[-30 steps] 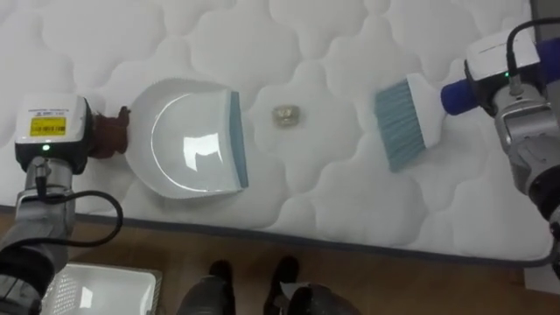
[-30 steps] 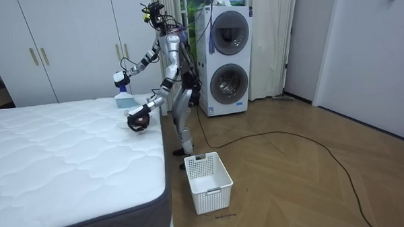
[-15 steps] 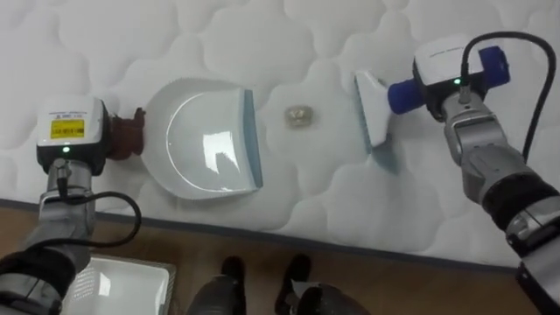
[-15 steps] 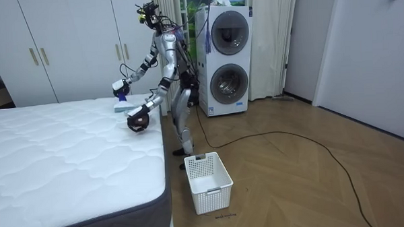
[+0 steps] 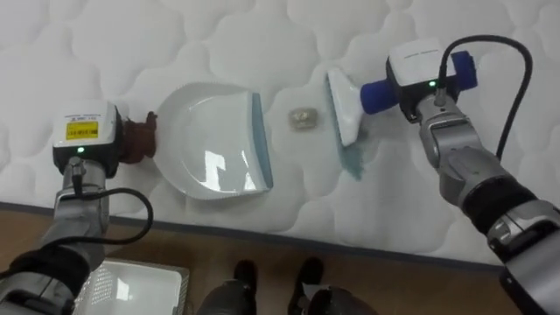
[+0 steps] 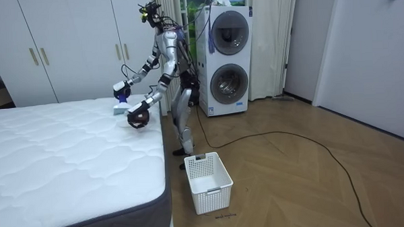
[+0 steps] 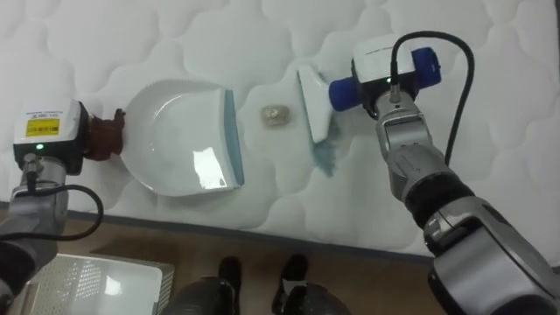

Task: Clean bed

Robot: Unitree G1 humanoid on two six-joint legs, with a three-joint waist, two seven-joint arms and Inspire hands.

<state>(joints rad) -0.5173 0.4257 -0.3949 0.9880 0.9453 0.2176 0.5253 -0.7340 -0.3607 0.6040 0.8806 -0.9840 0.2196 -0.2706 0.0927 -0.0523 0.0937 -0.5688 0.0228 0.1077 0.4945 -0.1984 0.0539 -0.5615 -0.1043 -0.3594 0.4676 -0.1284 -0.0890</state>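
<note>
A white dustpan [image 5: 214, 157] with a blue lip lies on the quilted white mattress [image 5: 175, 44]. My left hand [image 5: 85, 140] is shut on its dark handle [image 5: 140, 138] at the left. A small crumpled scrap [image 5: 304, 118] lies just right of the lip. Right of the scrap stands a brush [image 5: 343, 109] with a white head and pale blue bristles that touch the mattress. My right hand [image 5: 418, 72] is shut on its blue handle [image 5: 378, 90]. In the room view I stand bent over the bed's corner [image 6: 148, 112], both arms out over it.
The mattress's near edge [image 5: 262, 232] runs along the bottom, with wooden floor below it. A white basket [image 6: 210, 182] stands on the floor by the bed, seen also as the basket [image 5: 140, 293] at lower left. Stacked washing machines [image 6: 227, 59] stand behind me.
My right hand has swung the brush left and down, from well right of the scrap to just beside it. The dustpan keeps its place by the scrap; the eye view has shifted.
</note>
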